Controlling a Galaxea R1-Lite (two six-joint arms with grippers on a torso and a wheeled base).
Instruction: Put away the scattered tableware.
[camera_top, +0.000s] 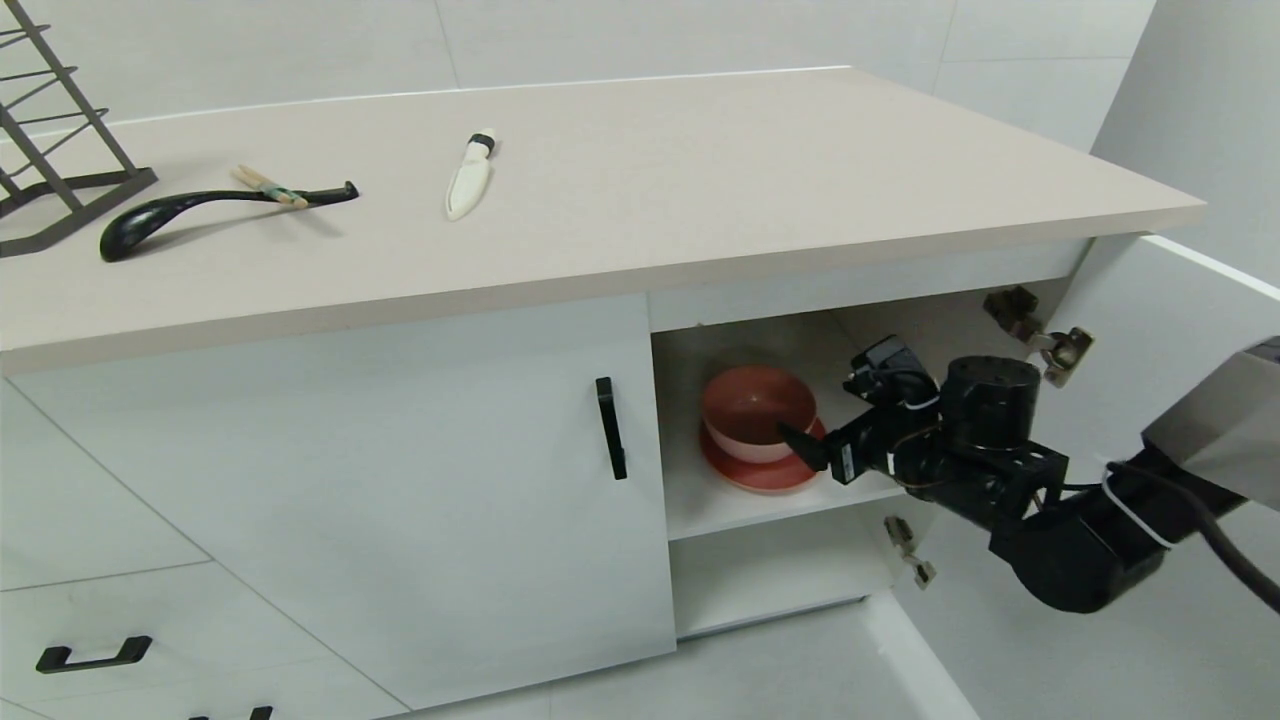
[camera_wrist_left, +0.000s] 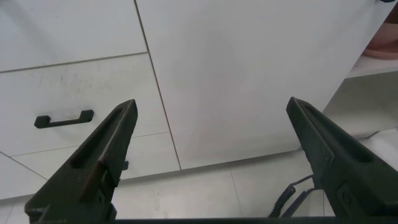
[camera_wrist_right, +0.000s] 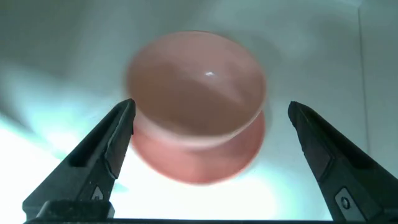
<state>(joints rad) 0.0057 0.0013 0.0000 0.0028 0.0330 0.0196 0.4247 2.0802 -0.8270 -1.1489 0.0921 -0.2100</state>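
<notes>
Right hand (camera_wrist_right: 210, 107), released, flanks the bowl (camera_top: 755, 410), which stands on a plate (camera_top: 752, 478) on the shelf (camera_top: 715, 508). Left hand (camera_wrist_left: 211, 102), also released, is well apart from the bowl.

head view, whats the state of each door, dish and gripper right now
right cabinet door, open
left cabinet door, shut
bowl, upright, stacked on the plate
plate, flat on the cabinet shelf
right gripper, open, at the bowl
left gripper, open, empty
drawer, shut
ladle, lying on the countertop
</notes>
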